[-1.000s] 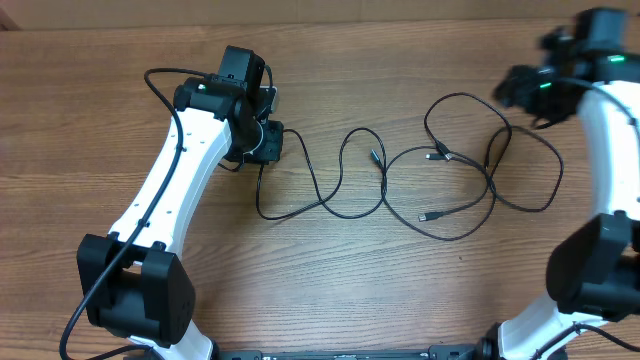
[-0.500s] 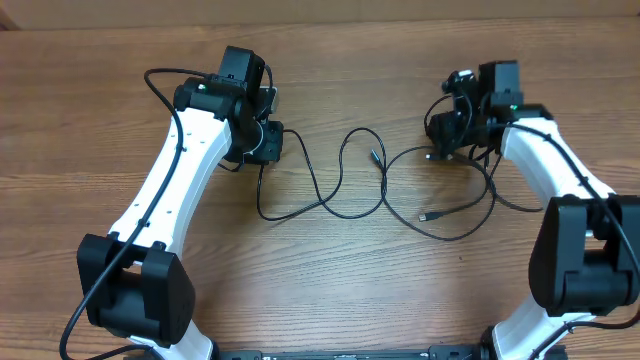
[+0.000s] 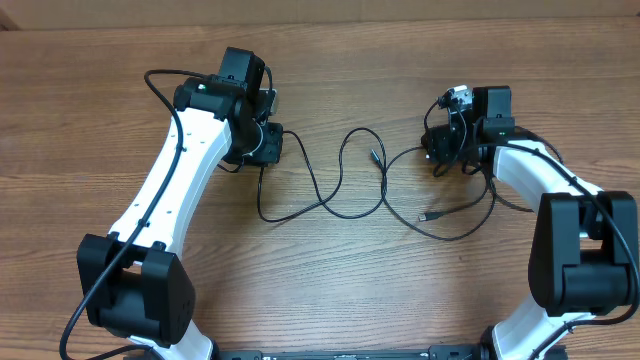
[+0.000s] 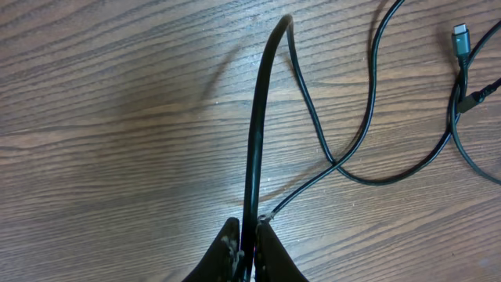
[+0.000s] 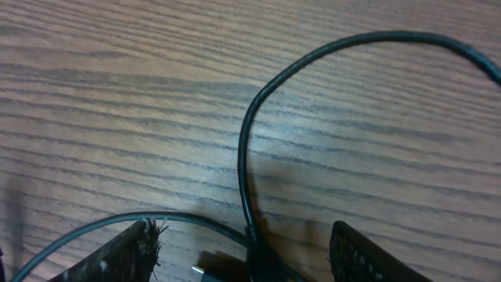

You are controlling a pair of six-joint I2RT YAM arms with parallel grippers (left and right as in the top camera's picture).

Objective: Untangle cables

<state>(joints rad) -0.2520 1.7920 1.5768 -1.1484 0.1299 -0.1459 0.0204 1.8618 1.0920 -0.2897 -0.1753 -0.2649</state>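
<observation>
My left end effector [image 4: 249,236] is pinched together on one of the thin black flexible cables [image 4: 254,141]. The cable arches up from my fingertips and bends down onto the brown wood-grain surface [image 4: 117,117]. From there the cables lie in loose loops across the middle of the surface towards my right side, with a small plug connector [image 3: 427,216] lying among them. My right end effector [image 5: 244,239] hangs low over the right-hand tangle with its fingers apart. A strand runs between them, touching neither.

Overhead looks down; wrist cameras view the same cables [image 4: 254,141] close-up.
</observation>
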